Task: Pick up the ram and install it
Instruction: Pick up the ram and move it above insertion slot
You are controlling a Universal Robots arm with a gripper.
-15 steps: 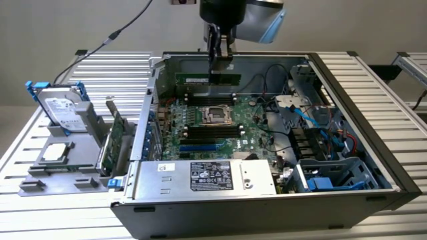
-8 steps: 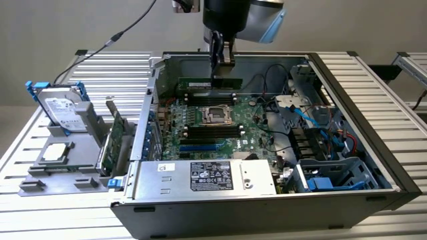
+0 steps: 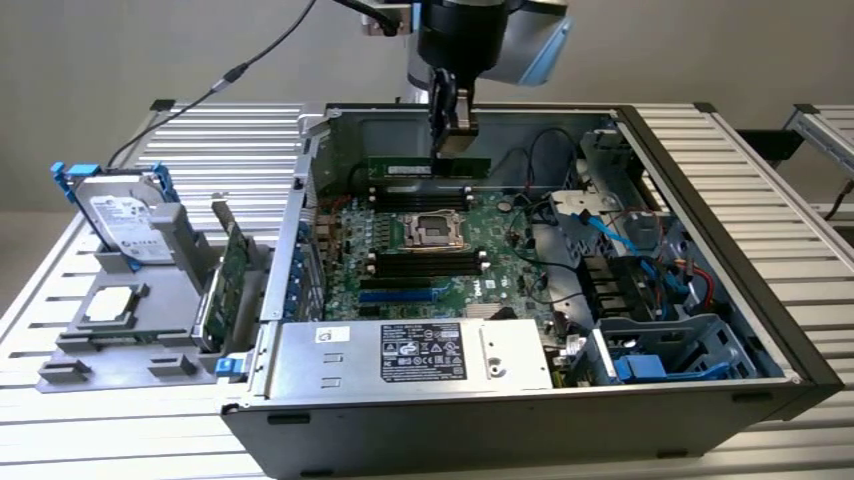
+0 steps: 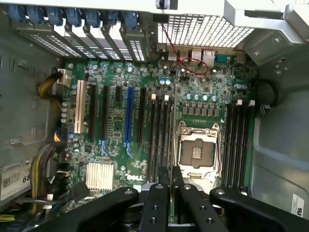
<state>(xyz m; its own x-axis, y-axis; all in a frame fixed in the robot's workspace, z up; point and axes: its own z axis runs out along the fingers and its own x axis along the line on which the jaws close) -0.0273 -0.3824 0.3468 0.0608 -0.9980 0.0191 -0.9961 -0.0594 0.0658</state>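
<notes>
Exterior view: the ram (image 3: 400, 166), a narrow green stick, hangs level and on edge over the far part of the open computer case (image 3: 747, 300). It is clamped near its middle by the gripper (image 3: 454, 150), which reaches straight down from above. The jaws stand almost closed, with just the thin board between them. In the wrist view the same stick appears edge-on as a thin green strip (image 4: 172, 203) between the two black fingers (image 4: 155, 205) of the gripper (image 4: 171, 193).

Below it lies the motherboard (image 3: 400, 250). The CPU socket (image 3: 434, 228) sits at the middle, flanked by two banks of black memory slots, a far bank (image 3: 420, 190) and a near bank (image 3: 427, 262). The ram sits over the far bank, roughly parallel to its slots; whether it touches a slot cannot be told from this angle. In the wrist view both banks (image 4: 159, 135) (image 4: 237, 140) beside the socket (image 4: 197, 152) look empty, and the board appears to lie well below the fingers.

Progress, as judged: the pick-up is complete and the stick has been brought above the board, but seating in a slot is not yet done.

Outside the case, at the exterior view's left, a hard drive (image 3: 127, 220) and a wider green expansion card (image 3: 234, 270) stand upright in a grey holder (image 3: 80, 350).
</notes>
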